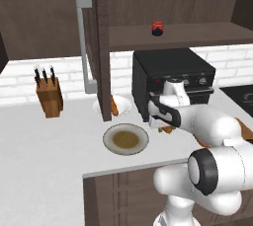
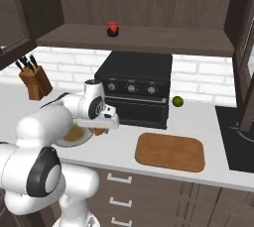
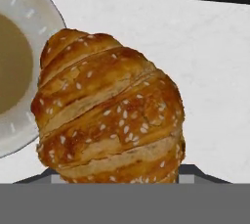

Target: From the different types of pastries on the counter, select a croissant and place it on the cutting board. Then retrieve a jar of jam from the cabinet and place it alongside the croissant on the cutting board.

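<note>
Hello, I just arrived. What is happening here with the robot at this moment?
The white arm has lowered its gripper over the croissant, beside the round plate in front of the black oven. Whether it already grips it is unclear. The cutting board has nothing on it, and the jar of jam sits on the cabinet shelf.

I see my arm [image 1: 212, 131] folded forward and low, wrist pitched down; the jaws are hidden, their state unclear.

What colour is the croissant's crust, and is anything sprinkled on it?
Golden-brown with darker ridges, dotted with pale seeds; the crescent-shaped croissant shows best in the hand view.
</note>
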Robot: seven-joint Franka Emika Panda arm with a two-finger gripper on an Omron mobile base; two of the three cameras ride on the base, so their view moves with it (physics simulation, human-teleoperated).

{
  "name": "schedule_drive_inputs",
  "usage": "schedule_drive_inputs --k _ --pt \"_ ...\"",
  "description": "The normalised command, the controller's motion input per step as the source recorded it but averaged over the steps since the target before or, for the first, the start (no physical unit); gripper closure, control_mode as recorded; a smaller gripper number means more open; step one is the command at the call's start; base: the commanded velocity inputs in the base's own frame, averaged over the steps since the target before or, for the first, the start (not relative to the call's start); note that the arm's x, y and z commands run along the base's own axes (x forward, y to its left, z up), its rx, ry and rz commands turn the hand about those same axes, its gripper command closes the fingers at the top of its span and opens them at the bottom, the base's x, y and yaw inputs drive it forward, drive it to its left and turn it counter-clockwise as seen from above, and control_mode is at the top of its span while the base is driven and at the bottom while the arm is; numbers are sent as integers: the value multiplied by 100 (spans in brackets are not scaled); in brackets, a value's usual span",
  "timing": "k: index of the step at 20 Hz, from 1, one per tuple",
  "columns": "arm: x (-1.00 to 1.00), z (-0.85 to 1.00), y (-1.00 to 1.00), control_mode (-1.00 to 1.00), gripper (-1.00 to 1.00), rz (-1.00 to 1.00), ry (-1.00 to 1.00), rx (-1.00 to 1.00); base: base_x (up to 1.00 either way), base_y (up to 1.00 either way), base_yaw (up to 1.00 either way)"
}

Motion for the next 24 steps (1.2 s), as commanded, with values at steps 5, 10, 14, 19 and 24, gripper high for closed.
schedule_drive_inputs --k 5,10,14,19,24 --pt "0 18 -90 -100 100 -15 14 0 0 0 0" --pt "0 21 -90 -100 100 -15 12 0 0 0 0" --pt "0 18 -92 -100 100 -14 3 0 0 0 0" --pt "-5 3 -66 -100 100 -8 0 0 0 0 0" --pt "0 -2 -22 -100 100 0 1 -2 0 0 0"
